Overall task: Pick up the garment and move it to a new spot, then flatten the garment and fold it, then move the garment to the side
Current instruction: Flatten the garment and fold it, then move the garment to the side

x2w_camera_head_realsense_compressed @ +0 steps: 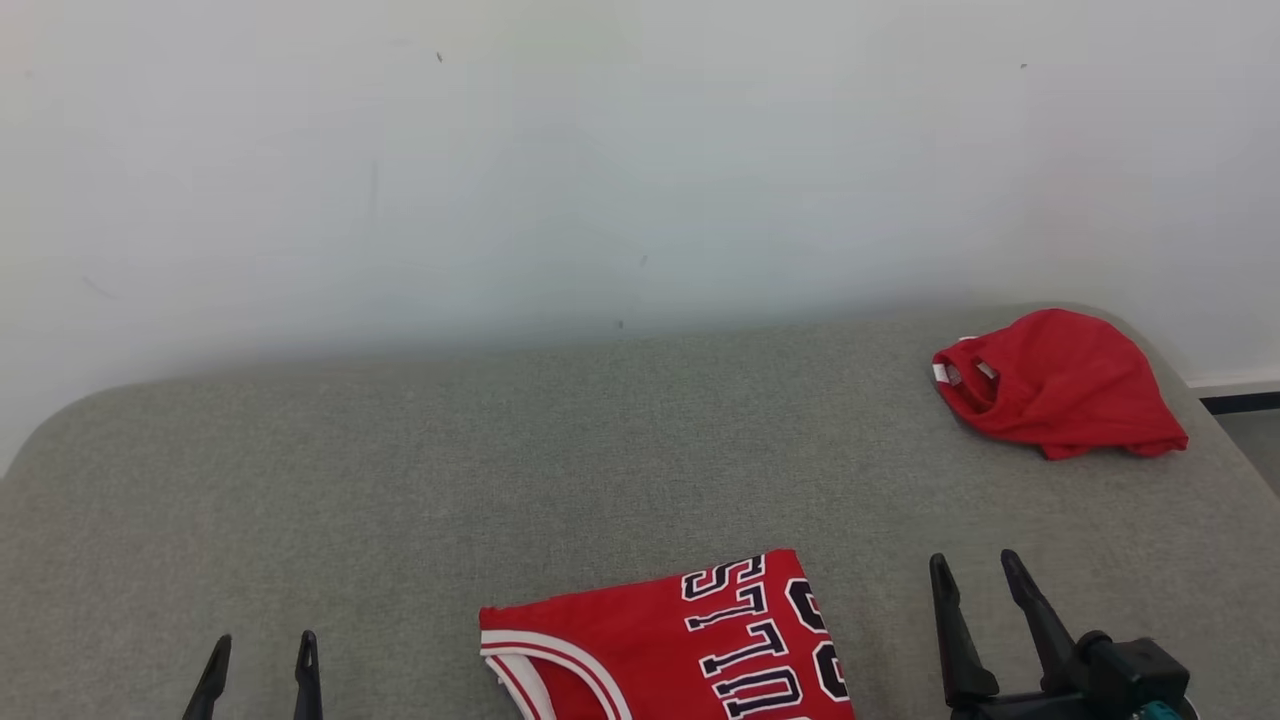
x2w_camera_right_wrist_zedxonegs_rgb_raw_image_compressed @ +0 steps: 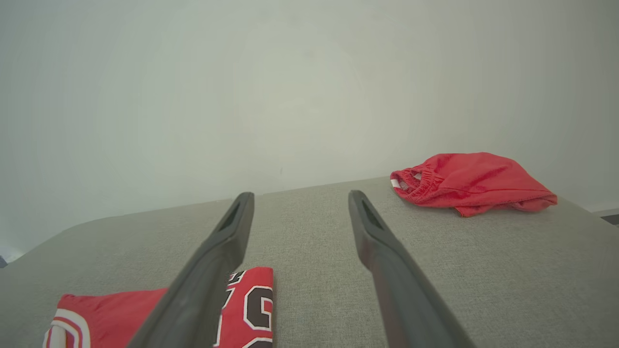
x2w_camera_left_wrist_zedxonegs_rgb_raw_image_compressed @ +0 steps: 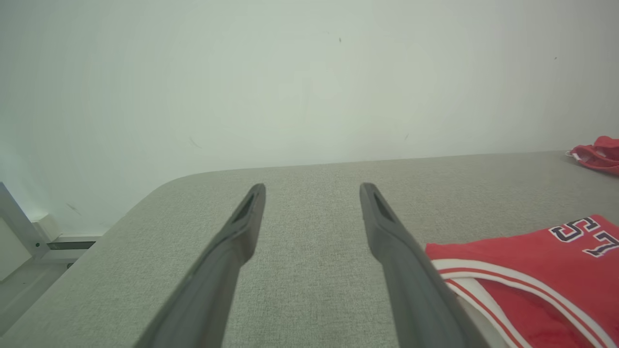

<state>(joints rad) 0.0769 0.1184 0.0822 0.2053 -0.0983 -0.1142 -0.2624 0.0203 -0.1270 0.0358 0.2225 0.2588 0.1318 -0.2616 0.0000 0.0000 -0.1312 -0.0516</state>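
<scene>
Head: jersey lies folded at the desk's near edge, mid-span. Its lower part is cut off by the frame, so I can't tell if it overhangs. Shorts sit crumpled at the far right corner. Left tool and right tool flank the jersey, both spread and empty.
Risk: my read is the jersey only needs moving aside. Pinching just the top layer opens the fold, and dragging it along the near edge could pull it off.

Left wrist: left tool is spread over bare desk, with the jersey just beside its right finger.
Risk: closing here grabs nothing or only the striped hem.

Right wrist: right tool is spread, with the jersey partly hidden behind its left finger and the shorts well apart from it.
Risk: if the shorts are the target, a long reach may shove them off that corner.

No containers.
</scene>
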